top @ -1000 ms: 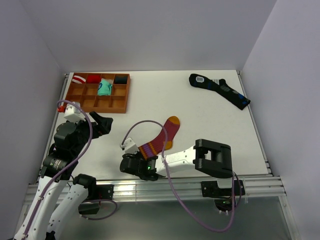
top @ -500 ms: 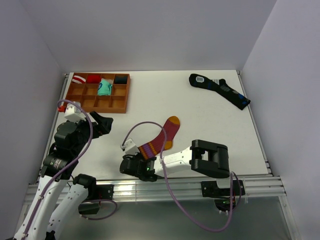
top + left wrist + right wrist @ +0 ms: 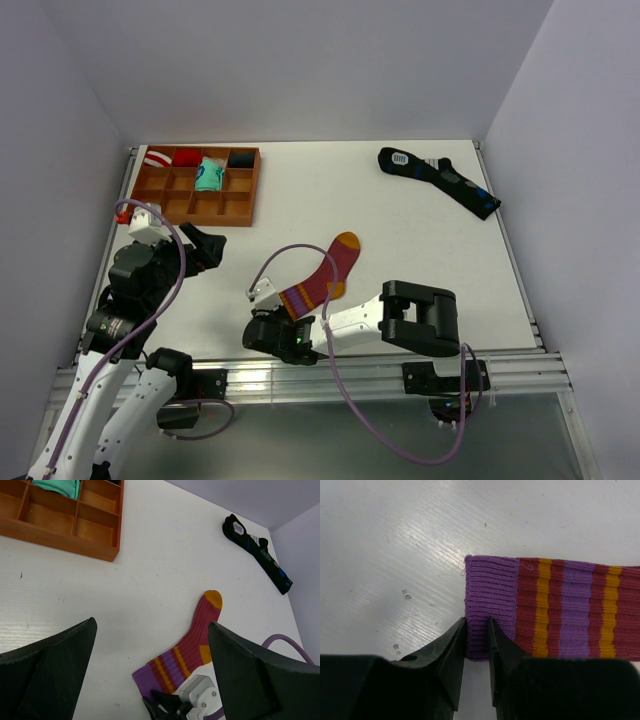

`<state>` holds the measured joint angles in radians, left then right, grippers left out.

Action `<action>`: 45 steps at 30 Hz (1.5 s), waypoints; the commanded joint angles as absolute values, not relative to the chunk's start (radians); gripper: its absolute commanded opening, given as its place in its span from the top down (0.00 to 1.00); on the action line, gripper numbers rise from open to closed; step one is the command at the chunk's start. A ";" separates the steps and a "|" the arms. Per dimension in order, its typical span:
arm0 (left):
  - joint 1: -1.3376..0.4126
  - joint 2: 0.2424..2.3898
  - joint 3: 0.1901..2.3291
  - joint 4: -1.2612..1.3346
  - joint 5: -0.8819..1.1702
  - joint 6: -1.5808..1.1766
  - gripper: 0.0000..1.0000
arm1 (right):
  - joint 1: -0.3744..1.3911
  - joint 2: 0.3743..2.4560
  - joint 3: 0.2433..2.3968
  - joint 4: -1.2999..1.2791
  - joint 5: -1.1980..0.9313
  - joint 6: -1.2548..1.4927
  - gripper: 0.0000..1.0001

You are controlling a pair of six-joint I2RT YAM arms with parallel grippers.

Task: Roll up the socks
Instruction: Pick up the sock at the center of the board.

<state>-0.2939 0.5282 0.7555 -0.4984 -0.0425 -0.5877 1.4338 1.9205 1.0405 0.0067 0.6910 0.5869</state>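
- Right gripper (image 3: 476, 626): closing on the near corner of the sock's (image 3: 545, 607) purple cuff, with only a thin strip of rib knit showing between the 2 fingers (image 3: 451, 652).
- Sock (image 3: 326, 273) lies flat on the table (image 3: 400, 240), near the front edge. The cuff points at my bases and the orange toe points away and to the right.
- From above, my right wrist covers the cuff end, and its purple cable (image 3: 290, 250) loops over the sock.
- Left gripper (image 3: 205, 246): spread wide and holding nothing. It hangs above the table between the tray (image 3: 238, 208) and the sock, touching neither.
- Left wrist view: sock (image 3: 192, 640) shows between my open fingers (image 3: 60, 660).
- Tray sits at the far left, well apart from the sock. It has a teal bundle (image 3: 208, 175) in the back row, and the front cells show bare wood.
- Black sock (image 3: 440, 180) lies at the far right corner, well apart.
- Nothing lies between the sock and either gripper.
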 commanded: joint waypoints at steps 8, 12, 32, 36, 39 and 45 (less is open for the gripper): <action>-0.295 0.529 0.752 -0.476 -0.043 -0.588 0.00 | 1.439 1.901 1.051 -0.123 0.680 0.612 0.85; -0.295 0.528 0.752 -0.477 -0.046 -0.589 0.01 | 1.437 1.845 1.074 -0.150 0.654 0.600 0.85; -0.295 0.515 0.753 -0.485 -0.071 -0.594 0.01 | 1.296 1.582 1.040 -0.037 0.270 0.632 0.87; -0.295 0.531 0.752 -0.485 -0.072 -0.598 0.01 | 1.203 1.516 0.993 -0.003 0.163 0.644 0.87; -0.295 0.557 0.762 -0.491 -0.072 -0.609 0.00 | 1.143 1.488 0.966 0.012 0.121 0.644 0.87; -0.295 0.578 0.723 -0.442 -0.009 -0.699 0.05 | 1.030 1.428 0.865 0.115 0.002 0.678 0.87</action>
